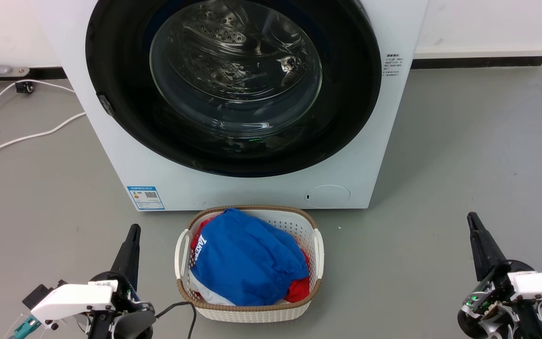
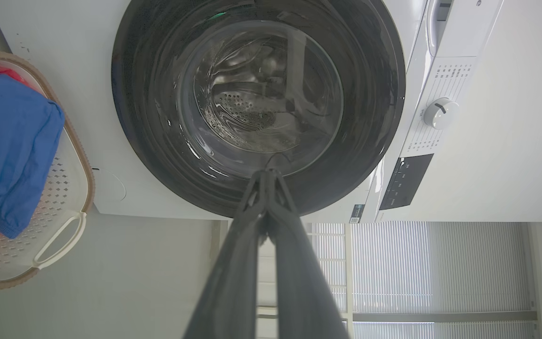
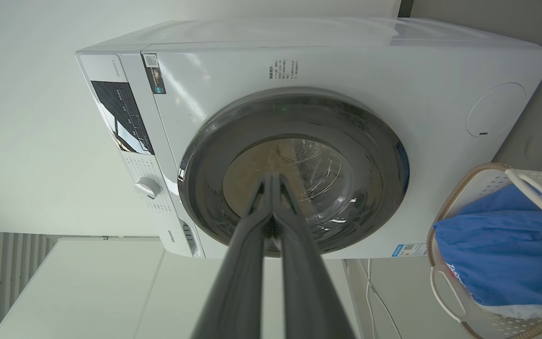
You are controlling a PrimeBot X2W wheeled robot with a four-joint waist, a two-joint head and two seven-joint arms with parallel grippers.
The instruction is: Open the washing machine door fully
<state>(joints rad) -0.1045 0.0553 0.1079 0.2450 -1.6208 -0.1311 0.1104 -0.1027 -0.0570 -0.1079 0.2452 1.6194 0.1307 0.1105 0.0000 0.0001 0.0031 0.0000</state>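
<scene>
Far left, 2 thin white cables [image 1: 17, 136] trail over the grey floor [image 1: 464, 141] beside the machine.

Near left: left gripper [image 1: 133, 230], its 2 long dark fingers clenched tip to tip w/ nothing btwn them. It points toward the machine, well apart from it. The left wrist view shows the same pressed-together tips.

Centre, far: white box-shaped front-loading washing machine [image 1: 111, 155], standing on the floor. Its large round glossy black washing machine door [image 1: 346, 103], w/ a bulging clear glass window at centre, sits closed flat against the machine front, nearly as wide as the machine. Perforated steel drum visible thru the glass. Below the door: small blue label sticker [image 1: 146, 197] at bottom left, round white service flap [image 1: 327, 196] at bottom right. A white round dial [image 2: 440, 113] sits on the control panel above the door.

Centre, near: oval white perforated plastic laundry basket [image 1: 316, 249] w/ brown rim, just in front of the machine, btwn the 2 grippers. Inside it, a blue garment [image 1: 247, 259] w/ white lettering lies on top of red cloth [image 1: 299, 289].

Near right: right gripper [image 1: 472, 217], fingers likewise squeezed together & empty, aimed at the machine, well apart from it.
</scene>
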